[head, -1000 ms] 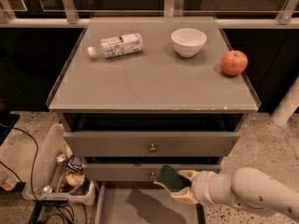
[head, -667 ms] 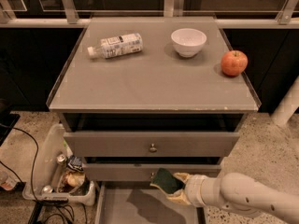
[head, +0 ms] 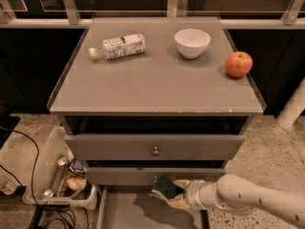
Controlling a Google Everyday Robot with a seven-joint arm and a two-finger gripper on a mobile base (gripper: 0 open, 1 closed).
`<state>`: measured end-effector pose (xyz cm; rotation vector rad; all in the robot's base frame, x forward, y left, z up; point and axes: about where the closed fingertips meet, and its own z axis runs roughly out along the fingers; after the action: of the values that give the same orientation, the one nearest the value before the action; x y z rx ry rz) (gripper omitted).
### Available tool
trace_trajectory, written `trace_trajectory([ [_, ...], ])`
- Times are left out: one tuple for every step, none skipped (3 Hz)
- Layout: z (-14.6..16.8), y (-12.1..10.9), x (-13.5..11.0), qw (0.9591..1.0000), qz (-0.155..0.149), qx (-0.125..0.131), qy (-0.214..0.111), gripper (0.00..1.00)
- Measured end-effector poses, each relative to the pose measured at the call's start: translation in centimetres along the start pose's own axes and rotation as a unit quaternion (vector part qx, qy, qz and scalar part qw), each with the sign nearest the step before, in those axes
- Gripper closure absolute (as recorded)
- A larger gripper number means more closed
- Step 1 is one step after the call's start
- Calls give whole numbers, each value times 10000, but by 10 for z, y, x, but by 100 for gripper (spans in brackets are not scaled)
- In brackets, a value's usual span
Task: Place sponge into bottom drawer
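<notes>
The sponge [head: 166, 186], dark green on top, is held in my gripper [head: 167, 192] just in front of the middle drawer's face and above the open bottom drawer [head: 125, 212]. The bottom drawer is pulled out, a wide shallow grey tray with a flat floor; the sponge's shadow falls on it. My white arm [head: 248, 199] reaches in from the lower right. The fingers are closed around the sponge.
On the cabinet top [head: 157, 80] lie a plastic bottle [head: 118, 46], a white bowl [head: 192, 42] and a red apple [head: 238, 64]. The upper two drawers are closed, each with a knob [head: 155, 151]. A clear bin of clutter [head: 62, 175] and cables sit on the floor at left.
My gripper with the sponge has moved left and down over the open bottom drawer. Nothing else has moved.
</notes>
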<state>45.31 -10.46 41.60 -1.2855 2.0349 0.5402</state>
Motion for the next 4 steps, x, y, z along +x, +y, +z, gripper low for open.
trace_trajectory([
  [0, 0, 0, 10000, 0, 0, 0, 100],
  [6, -4, 27, 9999, 99, -60, -94, 100],
  [17, -7, 81, 9995, 224, -151, -156, 100],
  [36, -8, 125, 9992, 270, -234, -200, 100],
])
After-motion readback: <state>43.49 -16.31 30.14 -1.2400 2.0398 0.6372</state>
